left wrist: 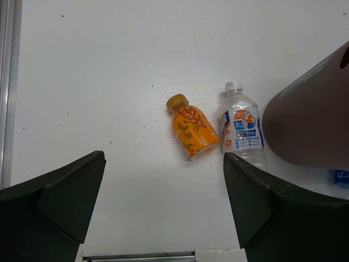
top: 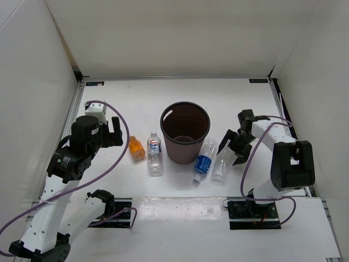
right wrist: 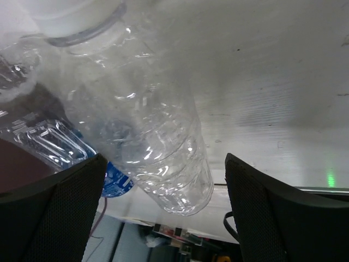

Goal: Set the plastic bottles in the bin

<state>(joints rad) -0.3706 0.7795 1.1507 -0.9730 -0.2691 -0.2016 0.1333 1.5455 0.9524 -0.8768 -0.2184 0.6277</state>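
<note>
Closest thing to any lens was the unlabelled clear bottle (right wrist: pixel 147 125). It pretty much filled the right wrist view, lying on its side with its white cap at the top of that shot. The right jaws were spread open with nothing in them, one dark finger showing on each side of that bottle. I honestly couldn't tell if either finger was touching it. From overhead they sat just to the right of it, low over the worktop (top: pixel 131 103).

Just beside the unlabelled one, on its left, lay the blue-label bottle (top: pixel 204 161), also on its side, right up against the near-right side of the bin (top: pixel 185 105). The bin stood upright around the middle of the worktop, mouth facing up.

On the bin's left were the other two, both lying down and close together. The blue-and-white-label bottle (left wrist: pixel 241 131) was just beside the bin wall, and the short orange bottle (left wrist: pixel 192 126) was on its left. So all four bottles were out on the worktop, none in the bin.

The left jaws were wide open too and gripping nothing. They hung above the worktop to the left of the orange bottle, well apart from it. In the left wrist view, the orange and blue-and-white-label bottles showed up between the two fingers, farther out.
</note>
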